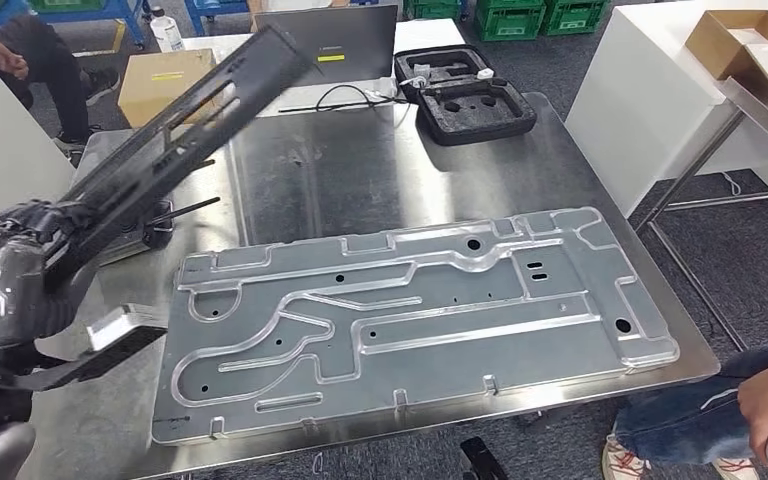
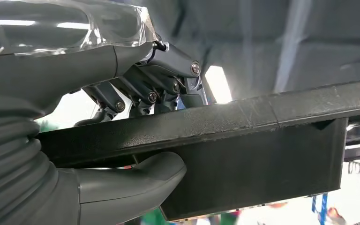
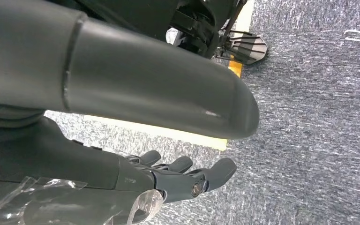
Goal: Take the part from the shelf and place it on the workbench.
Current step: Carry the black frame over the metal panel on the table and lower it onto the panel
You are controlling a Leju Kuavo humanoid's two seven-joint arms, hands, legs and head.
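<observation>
- Steel workbench (image 1: 360, 180) spreads ahead, bearing a grey plate (image 1: 410, 320) and a foam tray (image 1: 465, 100).
- Left hand (image 1: 10, 275) grips the black part (image 1: 190, 130) at its near end; its long axis slants up and away over the bench's left edge.
- Right hand (image 3: 122, 140) hangs over carpet, fingers apart, holding nothing.

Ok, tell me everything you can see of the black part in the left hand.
The black part is a long, matte panel with a box-like section and slotted cut-outs along its length, scuffed at the edges. It is held in the air, tilted up from the left hand toward the far side of the steel workbench. The thumb presses one face and the fingers the other. Nothing else touches it.
</observation>
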